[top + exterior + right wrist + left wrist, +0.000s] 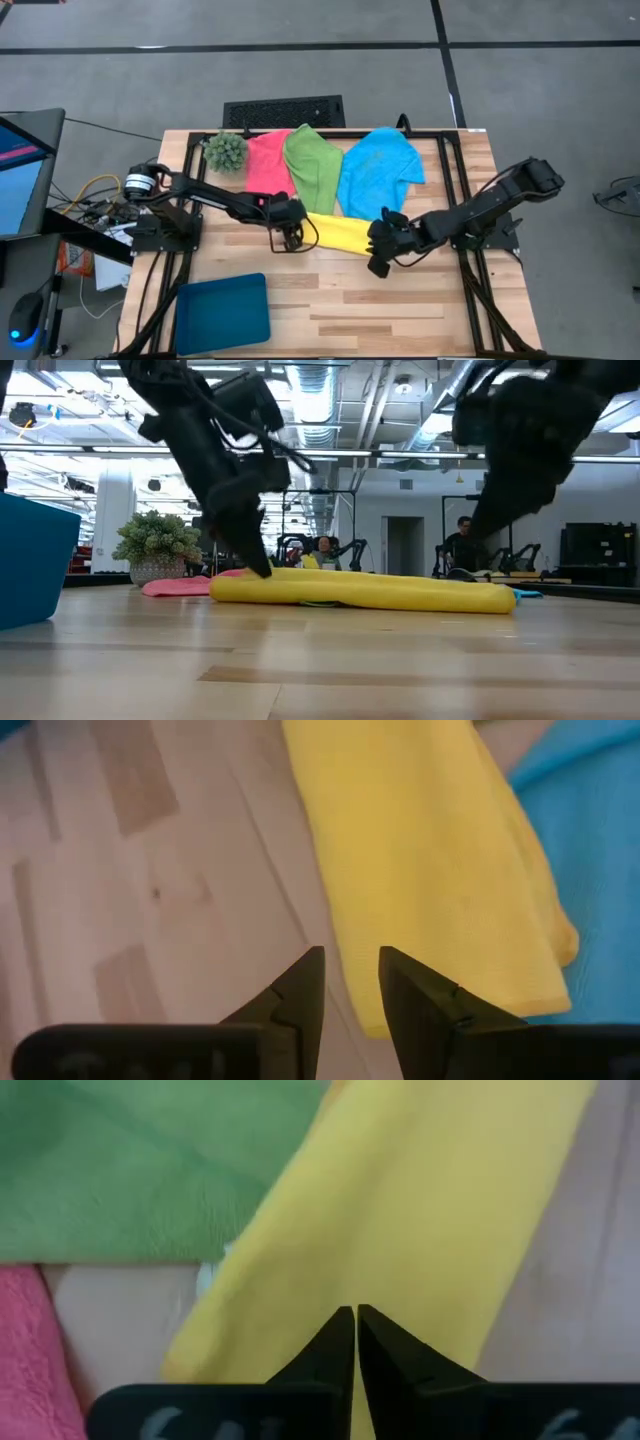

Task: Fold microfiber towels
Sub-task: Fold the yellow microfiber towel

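The yellow towel (pixel 340 232) lies folded into a long strip at mid-table; it also shows in the low view (pixel 370 592). My left gripper (pixel 292 238) is shut and points down at the strip's left end (pixel 240 586); its wrist view shows the fingertips (pixel 355 1330) over yellow cloth. My right gripper (pixel 380 262) hangs above the strip's right end, slightly open and empty, its fingers (pixel 350 970) over bare wood beside the towel's corner (pixel 450 990). The pink (pixel 265 160), green (pixel 312 165) and bright blue (pixel 378 172) towels lie spread behind, overlapping. My left gripper's shut fingertips (pixel 258 565) come from above, slanting down, to the yellow towel's left end. I cannot tell whether they touch it or hold any cloth. The towel lies flat on the table.
A spiky green plant (pixel 226 150) stands at the far left beside the pink towel. A dark teal-blue tray (pixel 222 312) sits at the near left. Bare wood lies in front of the yellow towel. People and equipment show in the room beyond the table (pixel 460 545).
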